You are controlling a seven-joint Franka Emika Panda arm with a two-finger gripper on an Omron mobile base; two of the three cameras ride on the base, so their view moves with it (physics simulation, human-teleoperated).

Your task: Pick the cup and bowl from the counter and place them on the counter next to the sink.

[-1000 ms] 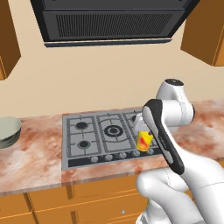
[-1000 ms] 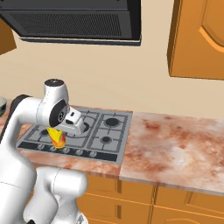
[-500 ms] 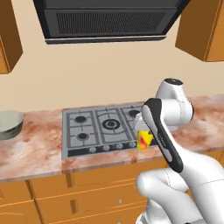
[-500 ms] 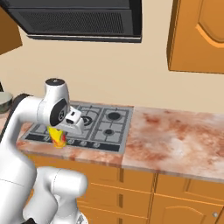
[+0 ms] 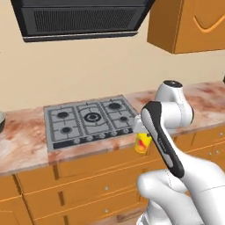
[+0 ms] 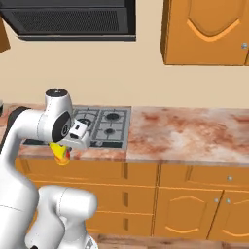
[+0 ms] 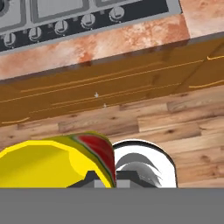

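A: What has changed most? I start with the biggest thing.

B: The whole scene has slid to the left in both base views, so the base has backed away from the counter and turned to the right. The things did not move by themselves. The gas stovetop (image 5: 90,121) now sits nearer the left side of the left base view, and a long bare stretch of counter opens toward 3 o'clock in the right base view.

A: And the bowl (image 5: 1,121)?

B: A second ago it was well visible at 9 o'clock in the left base view. Now only a sliver of it is left at that edge, resting on the counter.

A: What does this mean for the task?

B: I judge that the robot is carrying the first item toward the sink. The sink is not yet visible, so the drive is probably not finished, and the bowl is for a second trip.

A: The gripper (image 5: 141,128)?

B: Its jaws are closed around the cup (image 5: 143,141), as before. In the hand view the cup (image 7: 61,159) hangs over the wooden floor (image 7: 175,118), just in front of the cabinet fronts (image 7: 109,87), not above the counter.
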